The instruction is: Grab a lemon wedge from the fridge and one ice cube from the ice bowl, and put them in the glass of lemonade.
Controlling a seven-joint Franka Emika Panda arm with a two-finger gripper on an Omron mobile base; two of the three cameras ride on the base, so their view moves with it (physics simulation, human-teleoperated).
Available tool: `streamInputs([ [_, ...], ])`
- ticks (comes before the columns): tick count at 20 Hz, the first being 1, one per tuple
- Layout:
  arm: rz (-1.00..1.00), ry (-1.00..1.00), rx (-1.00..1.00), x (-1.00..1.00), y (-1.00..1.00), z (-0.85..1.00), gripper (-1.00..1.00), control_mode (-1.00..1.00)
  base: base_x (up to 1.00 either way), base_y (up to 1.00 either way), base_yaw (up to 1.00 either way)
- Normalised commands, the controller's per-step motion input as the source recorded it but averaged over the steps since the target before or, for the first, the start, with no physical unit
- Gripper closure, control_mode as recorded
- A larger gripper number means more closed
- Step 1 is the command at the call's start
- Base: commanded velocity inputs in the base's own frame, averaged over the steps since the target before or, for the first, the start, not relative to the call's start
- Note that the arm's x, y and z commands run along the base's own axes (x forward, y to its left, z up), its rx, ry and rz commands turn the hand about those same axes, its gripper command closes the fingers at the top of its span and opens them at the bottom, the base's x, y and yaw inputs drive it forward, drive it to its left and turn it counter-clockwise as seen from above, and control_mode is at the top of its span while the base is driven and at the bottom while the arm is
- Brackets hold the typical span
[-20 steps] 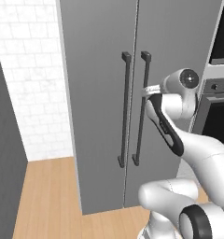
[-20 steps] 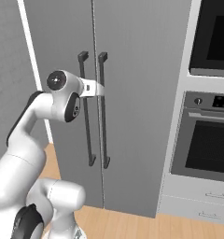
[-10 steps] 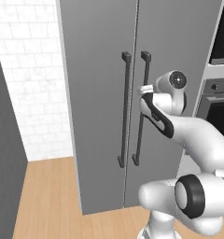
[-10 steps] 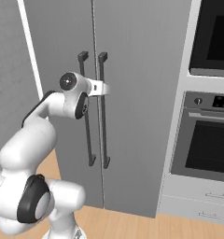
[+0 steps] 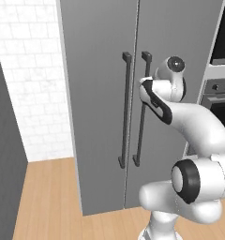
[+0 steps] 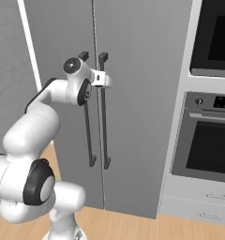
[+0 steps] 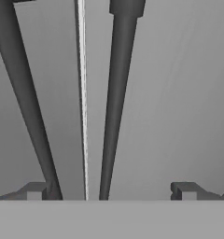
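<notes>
Step judged: fridge (image 5: 100, 108) opening, doors shut; lemon wedge presumably inside, unseen. Hand (image 7: 111, 191) found open wide, fingertips (image 7: 34, 190) straddling right door handle (image 7: 116, 107) at lower centre of hand view; left handle (image 7: 25, 102) just beside. Next move judged: closure on handle, then pull outward. Arm noted extended forward at upper-handle height, centre of base views.

Arm raised and extended, tool (image 7: 111, 191) spread wide
</notes>
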Motion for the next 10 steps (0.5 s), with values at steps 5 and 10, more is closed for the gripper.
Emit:
streamInputs([
  [5, 0.0, -0.05, 0.0, 0.48, 0.0, -0.38, -1.0, -1.0, 0.0, 0.0, 0.0],
  [10, 0.0, -0.1, 0.0, 0.46, 0.0, -0.33, -1.0, -1.0, 0.0, 0.0, 0.0],
])
